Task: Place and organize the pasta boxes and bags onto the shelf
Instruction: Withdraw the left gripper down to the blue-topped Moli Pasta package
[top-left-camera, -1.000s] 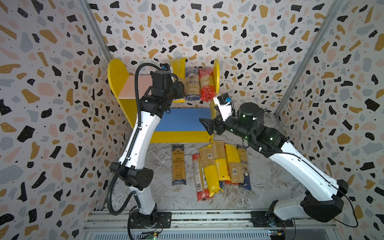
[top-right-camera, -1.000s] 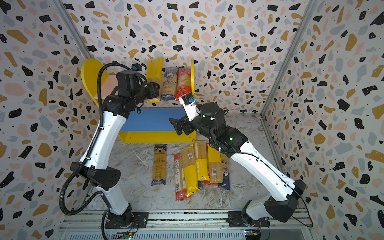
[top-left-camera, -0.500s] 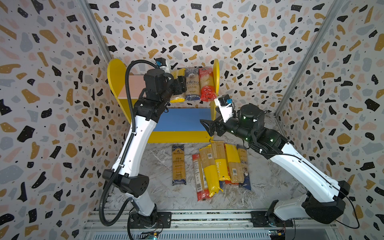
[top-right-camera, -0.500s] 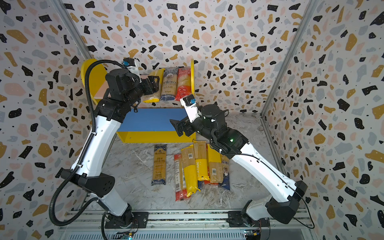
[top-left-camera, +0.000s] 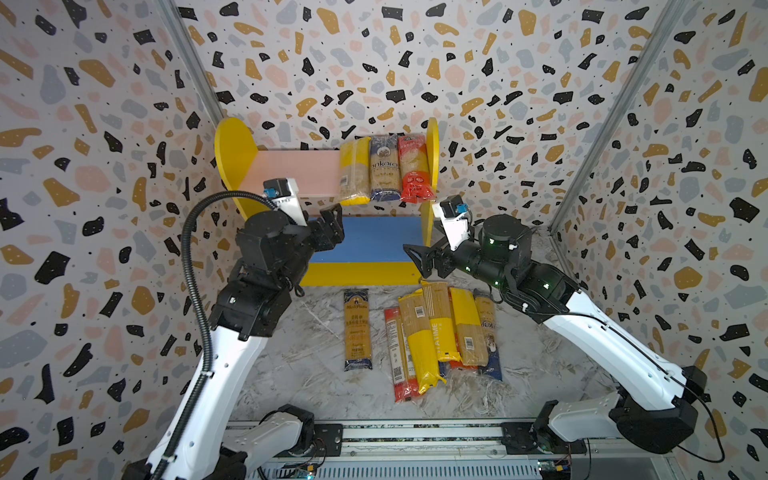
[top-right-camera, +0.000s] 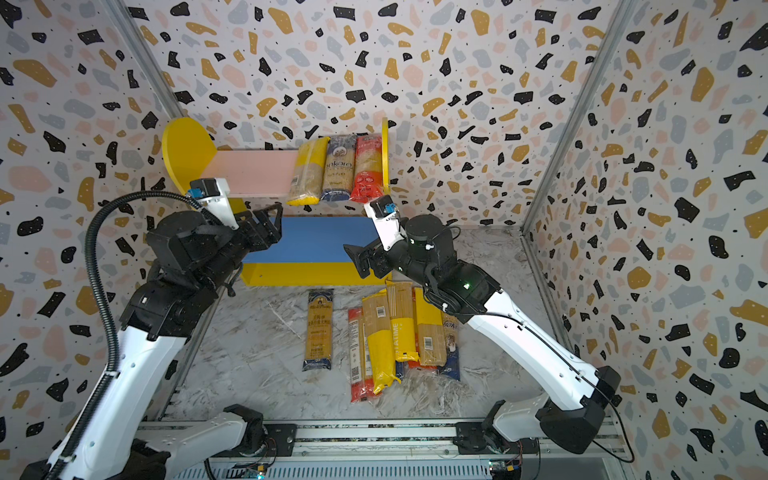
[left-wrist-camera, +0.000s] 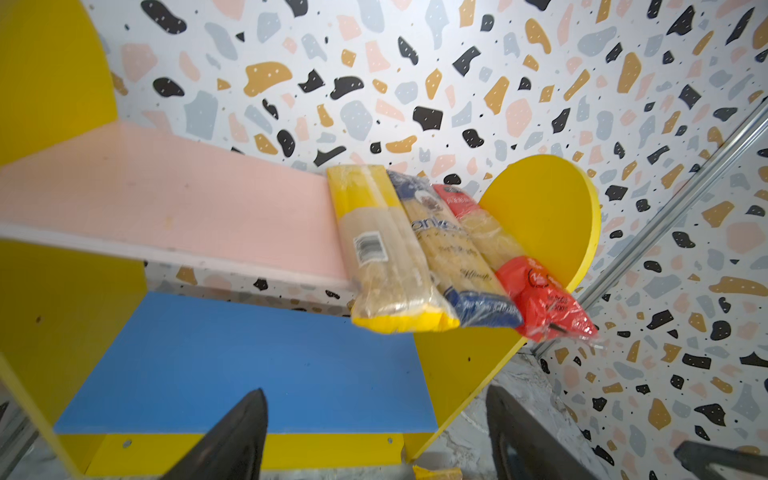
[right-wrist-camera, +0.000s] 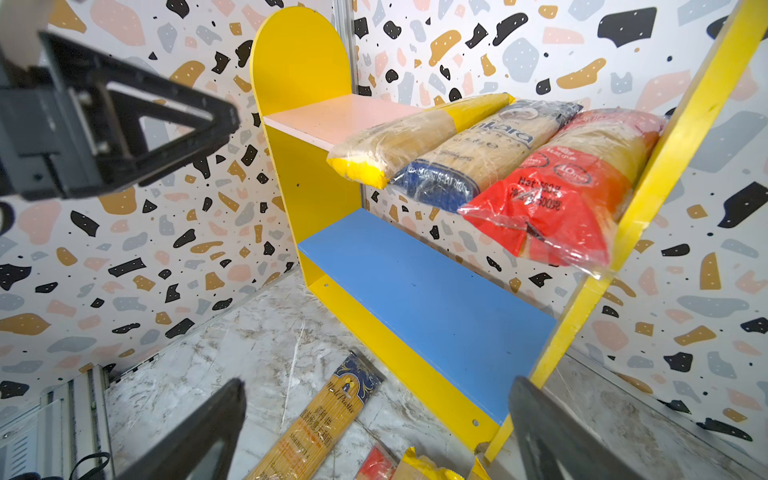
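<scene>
Shelf: the two-tier shelf (top-left-camera: 235, 153) stands at the table's (top-left-camera: 307, 374) 12 o'clock edge, backed against the speckled wall (top-left-camera: 374, 62). Its pink upper board (top-left-camera: 299, 170) sits above its blue lower board (top-left-camera: 365, 237), with a yellow base front (top-left-camera: 357, 274) below.
Shelved bags: three spaghetti bags lie side by side at the 3 o'clock end of the pink upper board, their near ends overhanging its front edge. The yellow-ended bag (top-left-camera: 354, 172) is the 9 o'clock one. The dark blue Ankara bag (top-left-camera: 383, 170) touches it in the middle. The red bag (top-left-camera: 412, 170) lies against the 3 o'clock side panel (top-left-camera: 433, 145).
Single pack: a spaghetti pack with dark blue ends (top-left-camera: 357, 328) lies flat on the table at 6 o'clock from the shelf, running 12 to 6, apart from the rest.
Pile: at 3 o'clock from that pack, overlapping packs lie lengthwise. From 9 to 3 o'clock they are a thin red pack (top-left-camera: 394, 345), a yellow-bottomed bag (top-left-camera: 422, 357), a yellow lettered bag (top-left-camera: 441, 328), a yellow-topped bag (top-left-camera: 464, 316) and a dark blue pack (top-left-camera: 491, 361).
Left claw: the left claw (top-left-camera: 334, 226) hangs before the shelf's 9 o'clock half, pointing toward 3 o'clock. Its jaws are spread wide with nothing between them. In the left wrist view its fingers (left-wrist-camera: 232, 436) frame the blue lower board.
Right claw: the right claw (top-left-camera: 419, 259) hovers at the shelf's 3 o'clock front corner, above the pile's 12 o'clock ends, pointing toward 9 o'clock. Its jaws are parted wide and empty.
</scene>
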